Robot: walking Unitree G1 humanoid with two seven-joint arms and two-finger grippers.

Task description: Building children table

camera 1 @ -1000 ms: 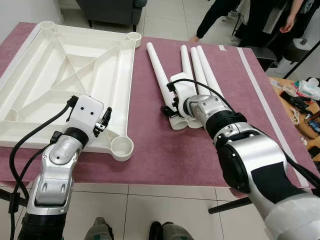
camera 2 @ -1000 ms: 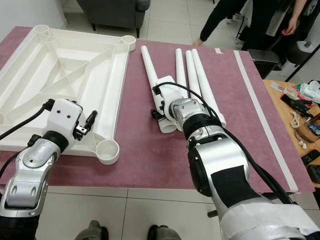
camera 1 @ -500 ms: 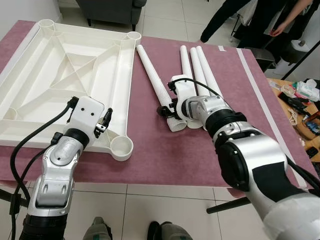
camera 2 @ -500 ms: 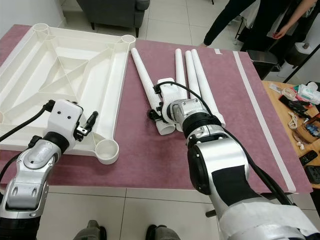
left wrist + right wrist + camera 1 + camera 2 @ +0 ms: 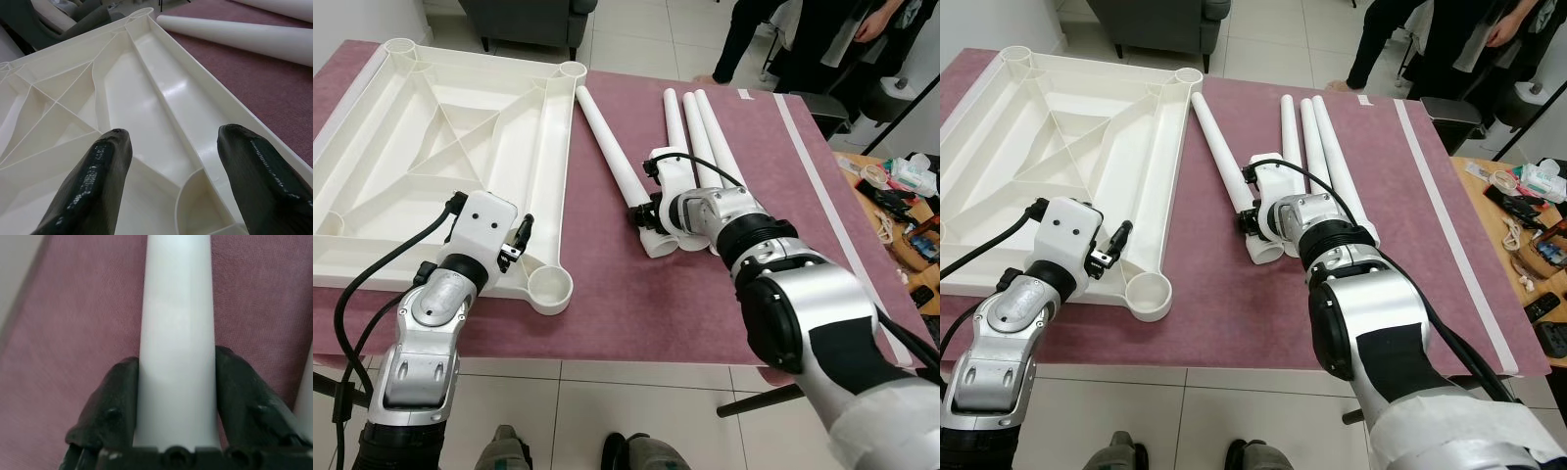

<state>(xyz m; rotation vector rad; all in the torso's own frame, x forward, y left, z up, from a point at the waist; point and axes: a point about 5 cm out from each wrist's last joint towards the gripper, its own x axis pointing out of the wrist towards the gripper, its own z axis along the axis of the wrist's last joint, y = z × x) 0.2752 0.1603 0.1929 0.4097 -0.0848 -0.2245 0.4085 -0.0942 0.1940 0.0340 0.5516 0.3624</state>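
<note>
Fingers of the right gripper (image 5: 176, 396) clamp 1 white table leg (image 5: 612, 147) near its wide end on the maroon mat (image 5: 636, 304) — likely light, stiff, slick plastic, best taken there. Left gripper (image 5: 171, 176) hovers spread over the upturned tabletop (image 5: 431, 147). Head views add 3 more legs (image 5: 700, 127).

The tabletop (image 5: 431, 147) runs off the picture's left edge. The right arm's wrist housing hides part of the gripped table leg (image 5: 612, 147). A person (image 5: 1430, 39) is cut off at the top edge.
</note>
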